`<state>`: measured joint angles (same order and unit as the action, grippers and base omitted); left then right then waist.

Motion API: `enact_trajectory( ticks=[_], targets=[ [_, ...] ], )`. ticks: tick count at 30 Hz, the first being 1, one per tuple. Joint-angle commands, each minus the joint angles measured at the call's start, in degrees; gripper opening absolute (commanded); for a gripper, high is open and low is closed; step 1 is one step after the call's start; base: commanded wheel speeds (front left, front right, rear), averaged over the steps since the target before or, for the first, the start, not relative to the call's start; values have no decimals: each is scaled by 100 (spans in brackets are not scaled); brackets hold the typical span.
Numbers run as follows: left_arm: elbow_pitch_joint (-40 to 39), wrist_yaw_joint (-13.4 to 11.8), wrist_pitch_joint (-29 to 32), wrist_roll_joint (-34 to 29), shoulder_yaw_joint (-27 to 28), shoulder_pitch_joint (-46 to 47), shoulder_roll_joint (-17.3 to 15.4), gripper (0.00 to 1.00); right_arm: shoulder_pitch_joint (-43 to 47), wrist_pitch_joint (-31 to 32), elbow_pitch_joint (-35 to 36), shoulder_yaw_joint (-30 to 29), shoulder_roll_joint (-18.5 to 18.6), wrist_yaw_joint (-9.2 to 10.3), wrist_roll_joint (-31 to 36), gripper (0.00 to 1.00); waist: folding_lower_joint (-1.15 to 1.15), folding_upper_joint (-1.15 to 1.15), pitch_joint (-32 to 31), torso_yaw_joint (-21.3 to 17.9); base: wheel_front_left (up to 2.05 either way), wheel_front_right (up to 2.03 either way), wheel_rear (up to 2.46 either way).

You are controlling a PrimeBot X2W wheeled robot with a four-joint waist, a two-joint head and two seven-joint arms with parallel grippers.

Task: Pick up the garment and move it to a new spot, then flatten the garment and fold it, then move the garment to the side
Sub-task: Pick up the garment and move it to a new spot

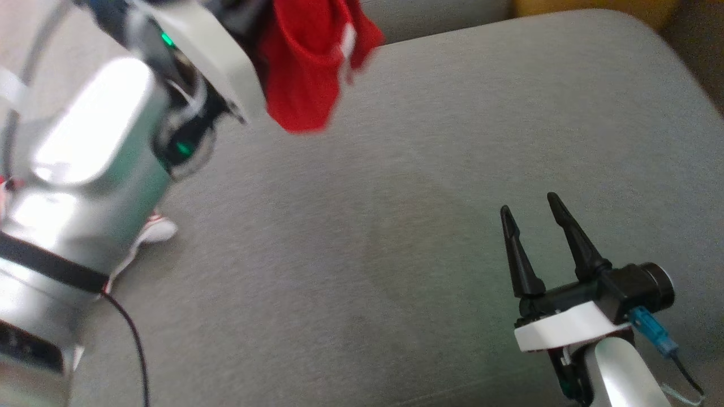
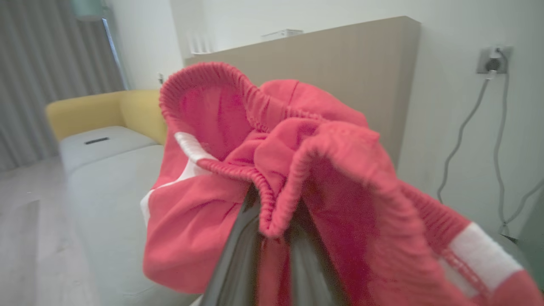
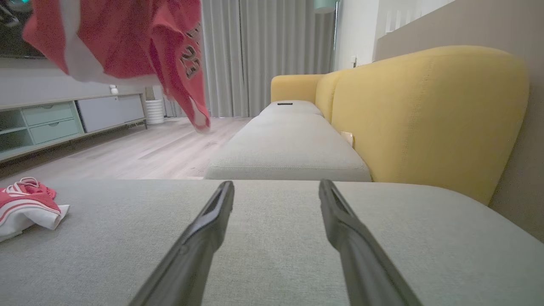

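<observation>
The left pincer (image 2: 275,231) is clamped on the elastic edge of the red garment (image 1: 305,68), which hangs in the air at the upper left of the head view, above the grey sofa cushion (image 1: 396,237). At lower right the right pincer (image 1: 528,203) stands wide and holds nothing. A red-and-white cloth (image 3: 25,206) lies on the cushion.

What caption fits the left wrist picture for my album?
The left arm's fingers hold the red garment by its waistband above the grey sofa.

Grey sofa (image 3: 289,144), yellow backrest (image 3: 425,114), curtains (image 3: 263,55)
</observation>
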<state>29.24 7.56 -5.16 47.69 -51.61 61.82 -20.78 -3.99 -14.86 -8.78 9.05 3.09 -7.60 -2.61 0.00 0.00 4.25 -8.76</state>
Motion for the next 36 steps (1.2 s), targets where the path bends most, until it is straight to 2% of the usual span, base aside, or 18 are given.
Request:
enact_trajectory(
  ticks=[1, 7, 11, 15, 20, 21, 22, 27, 30, 34, 36],
  targets=[
    [-119, -13, -95, -48, 200, 282, -142, 0, -103, -14, 223, 126, -20, 11, -33, 100, 0, 0, -124, -500, 0, 0, 0],
    [337, -99, -638, -620, -405, -319, 194, 0, -163, -14, 313, 201, -21, 11, -97, 100, 0, 0, 167, -1086, 0, 0, 0],
    [859, -295, -915, -1103, -741, -769, 451, 0, -173, -14, 301, 247, -21, 11, -157, 100, 0, 0, 356, -1333, 0, 0, 0],
    [1369, -514, -978, -1328, -645, -1173, 669, 0, -237, -14, 269, 383, -21, 11, -222, 100, 0, 0, 509, -1481, 0, 0, 0],
    [1474, -699, -982, -1736, -178, -1597, 832, 0, -261, -14, 147, 553, -21, 11, -226, 100, 0, 0, 464, -1434, 0, 0, 0],
    [1493, -702, -982, -1786, -71, -1674, 880, 78, -250, -14, 121, 561, -21, 11, -221, 100, 0, 0, 417, -1389, 0, 0, 0],
    [1453, -719, -982, -1849, 55, -1728, 927, 100, -233, -14, 98, 571, -21, 11, -219, 100, 0, 0, 374, -1342, 0, 0, 0],
    [980, -890, -983, -2222, 714, -2245, 1138, 100, -32, -14, -39, 511, -21, 11, -174, 100, 0, 0, -34, -929, 0, 0, 0],
    [645, -922, -983, -2411, 1043, -2766, 1248, 100, 136, -14, -81, 364, -21, 11, -147, 100, 0, 0, -281, -523, 0, 0, 0],
    [14, -1088, -983, -2675, 1611, -3549, 1313, 100, 372, -14, -124, 169, -21, 11, -103, 100, 0, 0, -532, 59, 0, 0, 0],
    [-156, -1136, -983, -2726, 1778, -3769, 1331, 100, 428, -14, -132, 123, -21, 11, -95, 100, 0, 0, -585, 204, 0, 0, 0]
  ],
)
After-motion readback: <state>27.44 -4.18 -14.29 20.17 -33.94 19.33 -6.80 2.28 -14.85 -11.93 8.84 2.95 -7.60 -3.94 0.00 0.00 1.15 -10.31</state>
